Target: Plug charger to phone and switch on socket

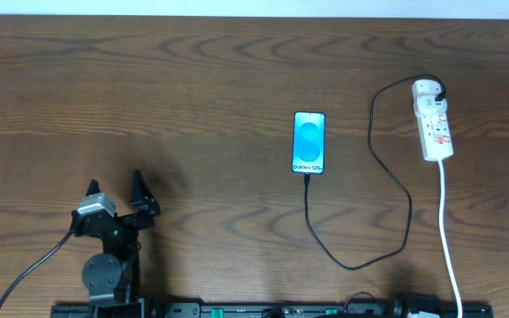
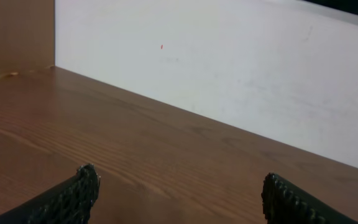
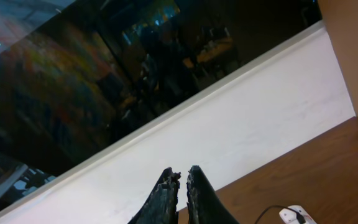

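Observation:
The phone [image 1: 309, 142] lies face up mid-table, its blue screen lit. The charger [image 1: 409, 212], a thin black cable, runs from the phone's near end [image 1: 307, 178] in a loop to the far end of the socket [image 1: 434, 124], a white strip at the right. My left gripper [image 1: 114, 183] sits at the near left, far from both, open and empty; its fingers [image 2: 82, 186] stand wide over bare wood. My right gripper [image 3: 182, 173] is outside the overhead view. It is shut on nothing and points up at the wall, with the socket's end [image 3: 293, 215] low to its right.
The socket's white cord [image 1: 447, 230] runs down to the near table edge. A white wall [image 2: 229, 68] borders the far side of the wooden table [image 1: 193, 88]. The arm bases [image 1: 104, 274] sit along the near edge.

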